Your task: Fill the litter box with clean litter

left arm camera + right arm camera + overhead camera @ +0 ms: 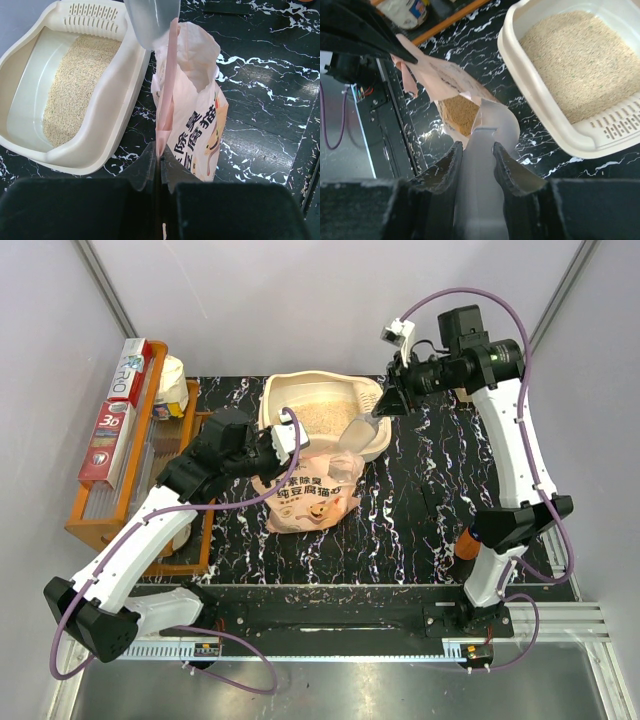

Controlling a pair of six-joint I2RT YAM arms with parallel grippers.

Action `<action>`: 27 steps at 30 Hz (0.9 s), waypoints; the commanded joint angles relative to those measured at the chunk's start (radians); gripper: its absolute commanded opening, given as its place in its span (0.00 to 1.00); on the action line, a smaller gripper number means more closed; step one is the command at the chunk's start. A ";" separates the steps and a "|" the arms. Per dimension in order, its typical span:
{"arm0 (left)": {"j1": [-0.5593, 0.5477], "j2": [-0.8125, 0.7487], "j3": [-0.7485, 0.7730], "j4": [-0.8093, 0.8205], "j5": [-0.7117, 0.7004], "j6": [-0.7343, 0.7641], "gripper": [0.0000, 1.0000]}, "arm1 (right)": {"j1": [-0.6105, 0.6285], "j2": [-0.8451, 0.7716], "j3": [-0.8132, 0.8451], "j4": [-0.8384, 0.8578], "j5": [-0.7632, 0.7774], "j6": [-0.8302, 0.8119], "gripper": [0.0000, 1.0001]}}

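On black table (420, 510): one litter box (107, 107), part-filled; left claw (160, 152) pinching one bag (195, 120); right claw (477, 147) gripping one scoop (495, 125).

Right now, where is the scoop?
The scoop is mid-table in the top view, held in the right tool, its bowl at the open mouth of the bag, beside the litter box.

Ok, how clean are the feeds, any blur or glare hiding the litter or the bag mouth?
Top external: evenly lit and sharp, no glare on the litter box. Left wrist: litter grains crisp, but the left hand by the lens is a dark, soft mass. Right wrist: the scoop in the right hand is blurred; the bag mouth is shaded yet readable.
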State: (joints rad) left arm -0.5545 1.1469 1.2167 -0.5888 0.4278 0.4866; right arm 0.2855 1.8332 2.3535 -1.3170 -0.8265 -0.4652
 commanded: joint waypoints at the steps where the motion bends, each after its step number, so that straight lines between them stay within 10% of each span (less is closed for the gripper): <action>1: -0.002 -0.029 0.010 0.080 0.008 -0.022 0.00 | 0.029 -0.011 -0.026 -0.123 -0.063 -0.102 0.00; 13: -0.002 -0.029 0.014 0.087 0.008 -0.020 0.00 | 0.130 -0.002 -0.137 -0.106 -0.027 -0.210 0.00; 17: -0.005 -0.003 0.021 0.040 0.019 0.024 0.40 | 0.164 -0.090 -0.359 0.155 0.047 0.006 0.00; 20: -0.005 0.045 0.041 0.000 -0.007 0.064 0.52 | 0.184 -0.117 -0.413 0.249 0.062 0.091 0.00; 27: -0.005 0.210 0.206 -0.161 0.069 0.138 0.29 | 0.196 -0.120 -0.459 0.291 0.110 0.207 0.00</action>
State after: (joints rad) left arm -0.5571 1.2949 1.3106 -0.6693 0.4332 0.5671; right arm 0.4709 1.7882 1.9148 -1.1076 -0.7563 -0.3893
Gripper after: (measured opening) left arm 0.411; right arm 0.322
